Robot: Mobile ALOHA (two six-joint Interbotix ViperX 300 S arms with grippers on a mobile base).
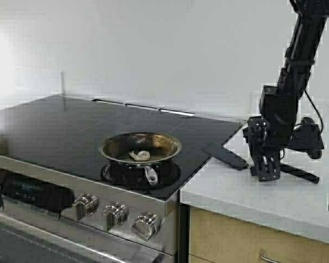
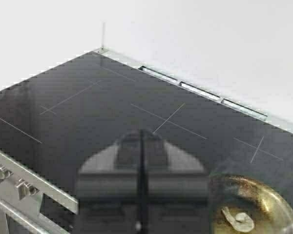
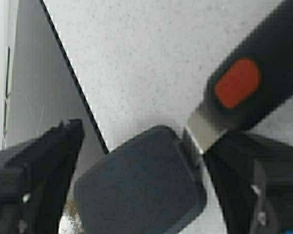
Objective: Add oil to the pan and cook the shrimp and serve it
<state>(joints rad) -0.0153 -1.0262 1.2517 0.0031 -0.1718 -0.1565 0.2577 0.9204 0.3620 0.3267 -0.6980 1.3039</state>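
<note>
High view: right tool (image 1: 266, 169) gapes above spatula (image 1: 226, 155); left tool (image 2: 141, 161) closed; shrimp (image 1: 140, 155) in pan (image 1: 140, 147); no legible writing.

No legible text, brand, number or sign is found in any view. A lit display (image 1: 27, 190) is seen on the stove's front panel (image 1: 55, 198), well to the left of the right gripper (image 1: 267, 164), but its characters cannot be read. Thin cross markings (image 2: 169, 121) are printed on the cooktop glass (image 2: 78, 122); no lettering accompanies them.
</note>
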